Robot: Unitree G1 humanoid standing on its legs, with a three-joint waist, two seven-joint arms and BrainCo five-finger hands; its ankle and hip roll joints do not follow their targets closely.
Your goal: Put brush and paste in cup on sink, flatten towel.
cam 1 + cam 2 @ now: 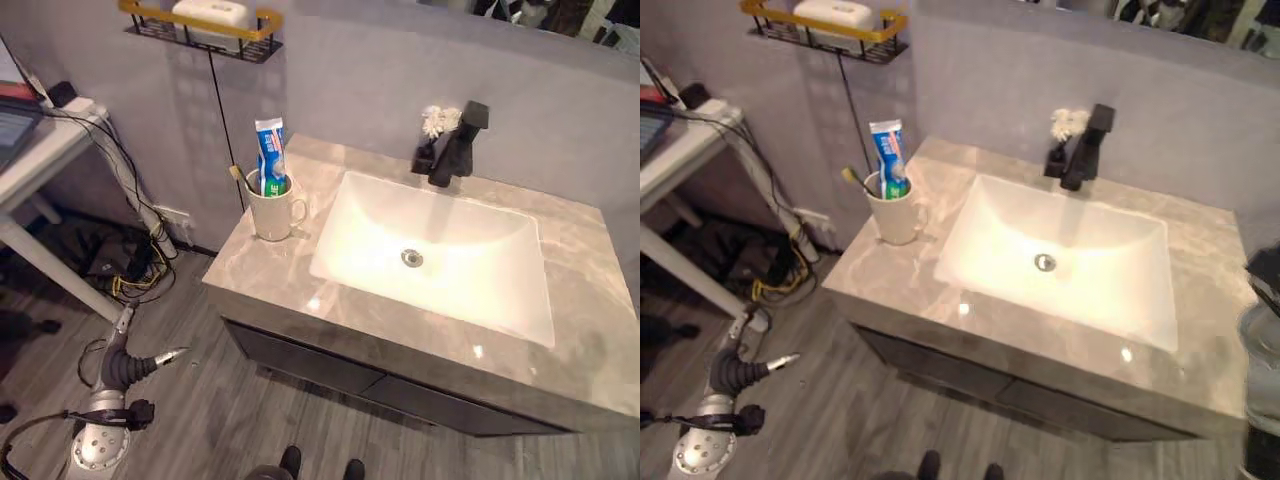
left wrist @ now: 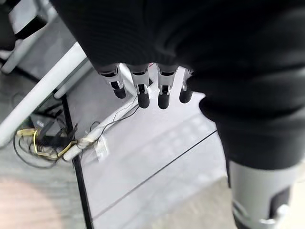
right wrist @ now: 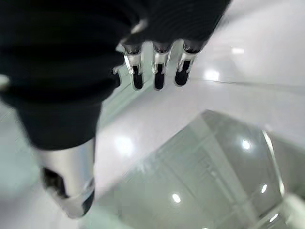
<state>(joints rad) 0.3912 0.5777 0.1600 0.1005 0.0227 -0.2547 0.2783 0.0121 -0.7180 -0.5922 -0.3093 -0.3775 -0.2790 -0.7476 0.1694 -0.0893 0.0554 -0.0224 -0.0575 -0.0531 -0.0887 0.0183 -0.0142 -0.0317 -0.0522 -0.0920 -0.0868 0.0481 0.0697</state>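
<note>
A white cup [image 1: 276,212] stands at the left end of the marble counter [image 1: 580,300], beside the white basin [image 1: 440,255]. A blue and white toothpaste tube [image 1: 270,153] sticks upright out of the cup, and a toothbrush [image 1: 238,176] leans out of it on the left. My left hand [image 1: 122,368] hangs low over the floor, left of the cabinet, its fingers [image 2: 143,93] relaxed and holding nothing. My right hand [image 1: 1266,268] shows at the counter's right end, its fingers [image 3: 159,78] straight and empty, pointing up towards the ceiling.
A black faucet [image 1: 456,146] stands behind the basin with a small white tuft [image 1: 437,121] next to it. A wire shelf [image 1: 200,28] with a white block hangs on the wall. A white table [image 1: 45,150] and tangled cables [image 1: 135,262] lie left.
</note>
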